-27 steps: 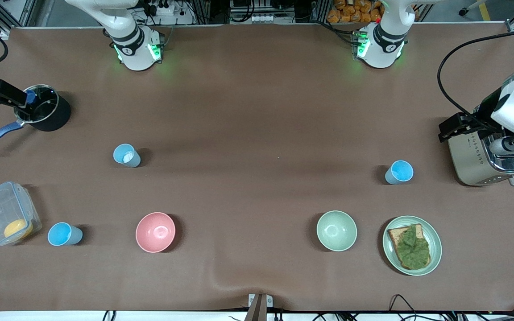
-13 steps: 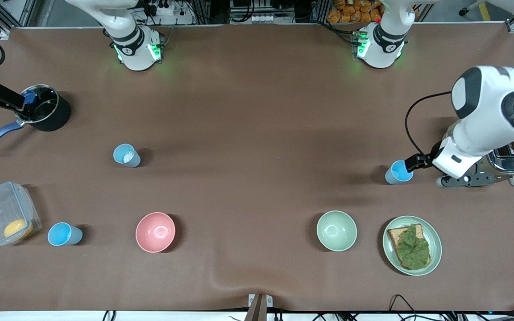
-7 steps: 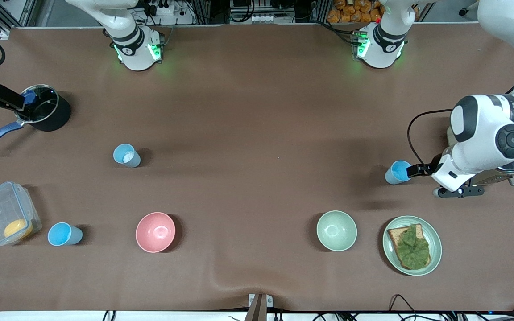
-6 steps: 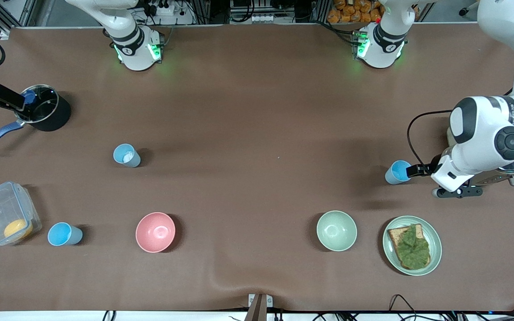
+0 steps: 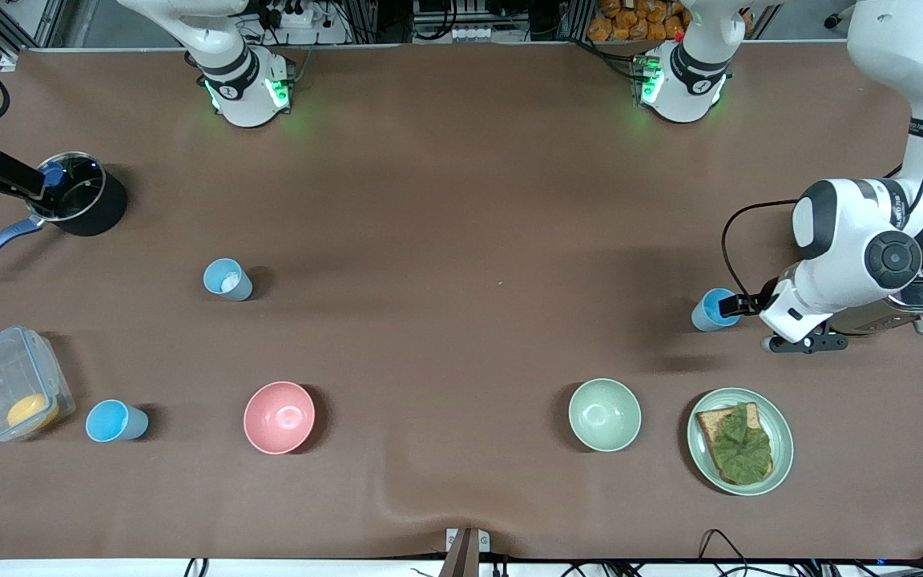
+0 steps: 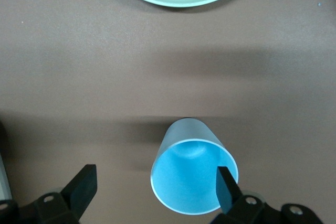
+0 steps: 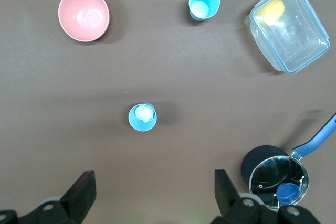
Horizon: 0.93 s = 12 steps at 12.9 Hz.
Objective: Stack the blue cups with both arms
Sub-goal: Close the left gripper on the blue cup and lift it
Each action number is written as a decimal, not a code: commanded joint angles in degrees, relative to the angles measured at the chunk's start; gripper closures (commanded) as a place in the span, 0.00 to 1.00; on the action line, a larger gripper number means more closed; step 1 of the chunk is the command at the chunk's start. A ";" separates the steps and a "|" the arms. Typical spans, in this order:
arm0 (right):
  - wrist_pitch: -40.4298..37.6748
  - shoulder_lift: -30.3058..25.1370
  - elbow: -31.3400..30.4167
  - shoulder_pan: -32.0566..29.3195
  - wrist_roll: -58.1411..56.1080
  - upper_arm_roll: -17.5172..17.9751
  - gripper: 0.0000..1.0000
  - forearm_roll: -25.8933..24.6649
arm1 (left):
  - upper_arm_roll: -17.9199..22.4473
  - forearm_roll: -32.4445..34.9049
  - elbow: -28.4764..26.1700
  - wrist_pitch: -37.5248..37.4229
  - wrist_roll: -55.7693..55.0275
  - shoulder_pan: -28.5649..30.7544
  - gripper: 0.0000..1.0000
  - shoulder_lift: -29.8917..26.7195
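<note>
All three blue cups stood upright, mouths up, long axes vertical. One cup (image 5: 716, 309) sat toward the left arm's end of the table, near the toaster (image 5: 902, 304) (mostly hidden under the left arm). A second cup (image 5: 227, 280) stood toward the right arm's end, with something white inside that could not be identified. The third cup (image 5: 115, 421) stood nearer the front camera, just beside the clear container (image 5: 13, 383).

Left gripper (image 6: 155, 188) was wide open at the first cup's rim, holding nothing; one finger (image 6: 225, 189) overlapped the rim, and contact could not be confirmed.

Right gripper (image 7: 152, 191) waited open and empty over the black pot (image 5: 77, 203); the front view cut it off at the frame edge.
</note>
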 commanded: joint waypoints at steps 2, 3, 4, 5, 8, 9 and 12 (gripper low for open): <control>-0.89 0.37 1.08 -1.04 0.21 0.74 0.00 0.79 | -0.27 0.98 -1.94 2.21 0.67 0.23 0.00 -0.47; -0.89 0.37 1.08 -1.04 0.20 0.74 0.00 0.79 | -0.27 0.98 -2.38 2.83 0.67 0.23 0.00 -0.39; -0.89 0.37 1.08 -1.04 0.20 0.74 0.00 0.79 | -0.27 0.98 -2.74 3.27 0.67 0.05 0.00 -0.38; -0.89 0.37 1.08 -1.04 0.20 0.74 0.00 0.79 | -0.27 0.98 -3.35 3.54 0.67 0.23 0.00 -0.21; -0.89 0.37 1.08 -1.04 0.20 0.74 0.00 0.79 | -0.27 0.98 -6.25 9.05 0.67 0.31 0.00 1.28; -0.89 0.46 1.08 -1.04 0.20 0.74 0.00 0.79 | -0.27 0.89 -6.43 9.60 0.67 0.32 0.12 1.55; -0.89 0.37 1.08 -1.04 0.29 0.74 0.00 0.79 | -0.36 0.89 -5.99 9.60 0.33 0.23 0.68 1.90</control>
